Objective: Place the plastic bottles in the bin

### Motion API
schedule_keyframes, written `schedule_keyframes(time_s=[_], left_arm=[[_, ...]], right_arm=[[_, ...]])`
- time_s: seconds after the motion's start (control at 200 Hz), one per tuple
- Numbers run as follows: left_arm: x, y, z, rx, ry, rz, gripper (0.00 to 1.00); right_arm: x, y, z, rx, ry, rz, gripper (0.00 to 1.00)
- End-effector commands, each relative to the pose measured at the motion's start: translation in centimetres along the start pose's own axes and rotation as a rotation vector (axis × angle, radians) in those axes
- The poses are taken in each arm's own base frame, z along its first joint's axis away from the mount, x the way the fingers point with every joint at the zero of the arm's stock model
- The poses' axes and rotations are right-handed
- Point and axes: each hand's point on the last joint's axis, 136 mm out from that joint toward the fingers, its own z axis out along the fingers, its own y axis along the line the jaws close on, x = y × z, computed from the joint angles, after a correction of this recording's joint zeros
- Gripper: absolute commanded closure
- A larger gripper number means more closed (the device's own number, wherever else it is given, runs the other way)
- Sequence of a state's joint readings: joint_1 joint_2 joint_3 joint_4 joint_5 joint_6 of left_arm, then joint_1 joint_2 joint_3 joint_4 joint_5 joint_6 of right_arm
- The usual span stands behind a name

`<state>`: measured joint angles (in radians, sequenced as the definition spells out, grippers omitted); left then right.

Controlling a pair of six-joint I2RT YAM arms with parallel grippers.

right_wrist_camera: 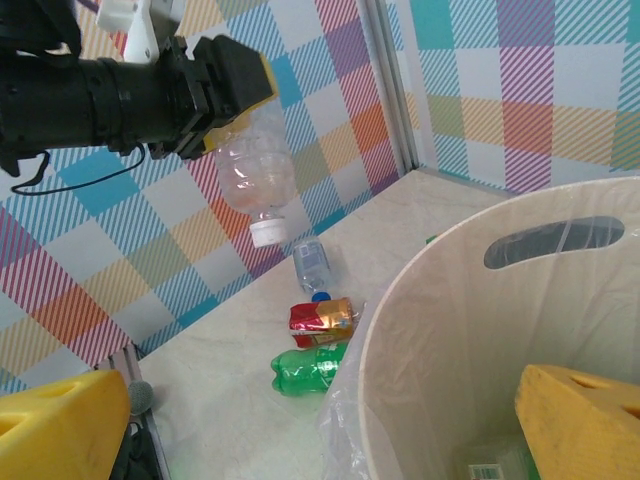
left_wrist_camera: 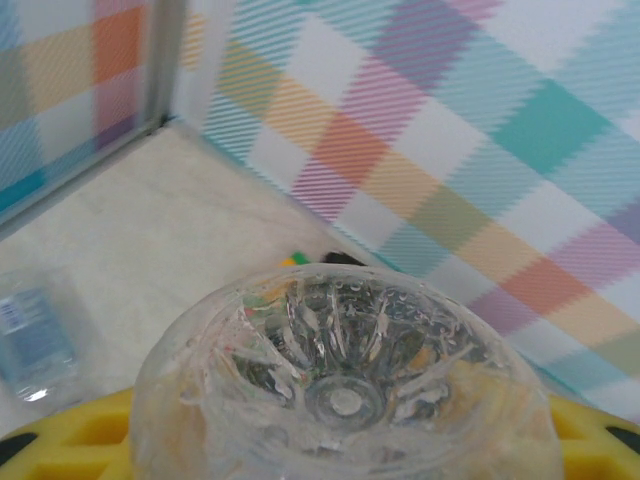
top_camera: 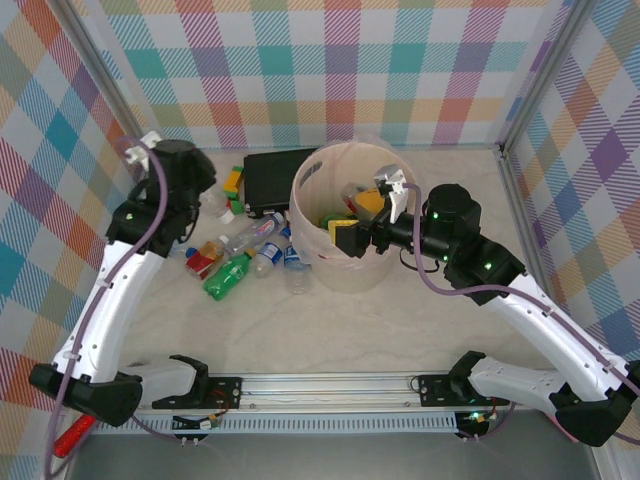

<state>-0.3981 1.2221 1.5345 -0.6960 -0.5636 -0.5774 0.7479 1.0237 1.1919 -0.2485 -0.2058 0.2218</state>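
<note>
My left gripper (top_camera: 186,168) is shut on a clear plastic bottle (right_wrist_camera: 256,170), which hangs cap down above the table's far left. Its ribbed base (left_wrist_camera: 345,390) sits between the yellow fingers (left_wrist_camera: 70,440). Left of the bin (top_camera: 310,190) lie more bottles: a green one (top_camera: 228,275), a red-labelled one (top_camera: 205,258) and clear ones (top_camera: 268,252). The right wrist view shows the green bottle (right_wrist_camera: 310,368), the red-labelled one (right_wrist_camera: 322,320) and a blue-capped clear one (right_wrist_camera: 312,265) beside the bin wall (right_wrist_camera: 440,330). My right gripper (top_camera: 358,220) stands open over the bin with nothing between its fingers (right_wrist_camera: 60,425).
A black rectangular box (top_camera: 270,178) and coloured toy blocks (top_camera: 233,182) stand behind the bottles, against the bin's far left side. Chequered walls close in the table on three sides. Another clear bottle (left_wrist_camera: 35,340) lies on the table below the left gripper.
</note>
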Motion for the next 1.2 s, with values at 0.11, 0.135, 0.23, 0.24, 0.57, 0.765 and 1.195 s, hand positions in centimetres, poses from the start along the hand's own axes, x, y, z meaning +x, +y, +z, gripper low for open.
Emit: schedule_keyframes(time_s=[0.11,0.135,0.23,0.24,0.57,0.765,1.195], left_arm=[[-1.5,-8.8,-3.9,0.158,-0.198,0.257,0.48],[-1.5,-9.7,-4.4,0.182,-0.209,0.275,0.47],[-1.4,-13.2,-6.3,0.262,-0.258,0.345,0.47],[-1.4,-13.5,-6.5,0.268,-0.264,0.351,0.47],[1.9,-22.1,-9.9,0.604,-0.272,0.457,0.47],[5.1,-25.6,-10.7,0.784,-0.236,0.473,0.45],[10.3,-31.6,-6.7,0.833,-0.270,0.492,0.40]], right_arm=[[-0.2,0.2,-0.7,0.010,-0.026,-0.003,0.01],[-0.1,0.1,-0.8,0.011,-0.027,-0.004,0.01],[0.0,0.0,-1.1,0.025,-0.029,-0.006,0.01],[0.1,-0.1,-1.1,0.026,-0.028,-0.005,0.01],[0.6,-1.9,-2.9,0.143,-0.060,-0.003,0.01],[0.8,-3.3,-4.8,0.243,-0.102,0.002,0.01],[0.9,-4.0,-8.4,0.330,-0.149,0.016,0.01]])
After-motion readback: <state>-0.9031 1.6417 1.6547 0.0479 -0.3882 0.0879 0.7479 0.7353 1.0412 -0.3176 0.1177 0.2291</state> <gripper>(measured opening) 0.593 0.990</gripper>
